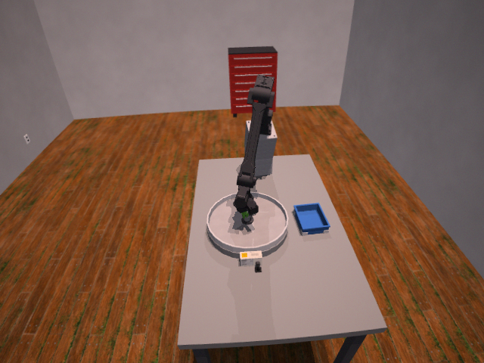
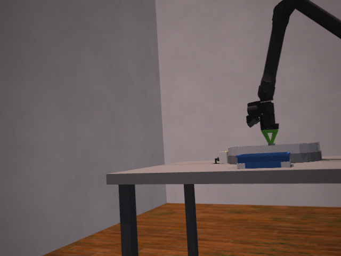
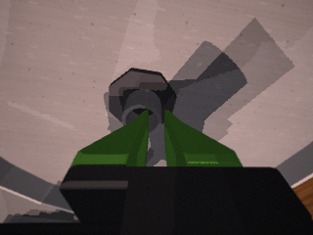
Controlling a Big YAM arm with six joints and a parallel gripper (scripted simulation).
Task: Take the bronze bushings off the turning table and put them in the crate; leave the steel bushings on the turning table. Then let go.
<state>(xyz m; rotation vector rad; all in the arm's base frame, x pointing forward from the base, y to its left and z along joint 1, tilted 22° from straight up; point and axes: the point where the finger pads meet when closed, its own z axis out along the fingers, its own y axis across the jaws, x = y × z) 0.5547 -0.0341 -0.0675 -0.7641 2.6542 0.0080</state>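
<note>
The round turning table (image 1: 246,225) with a raised grey rim stands in the middle of the table; it also shows in the side view (image 2: 275,152). One dark grey bushing (image 3: 142,100) with a hexagonal flange stands upright on it, and it looks like steel. My gripper (image 3: 156,117) with green fingers points straight down just above the bushing's top. The fingers are a small gap apart with nothing between them. In the overhead view the gripper (image 1: 246,216) covers most of the bushing. I see no bronze bushing. The blue crate (image 1: 311,218) sits right of the turning table and looks empty.
A small white box with an orange label (image 1: 250,255) and a small black object (image 1: 258,268) sit in front of the turning table. The arm's grey pedestal (image 1: 261,150) stands at the table's far edge. A red tool cabinet (image 1: 252,79) stands by the back wall.
</note>
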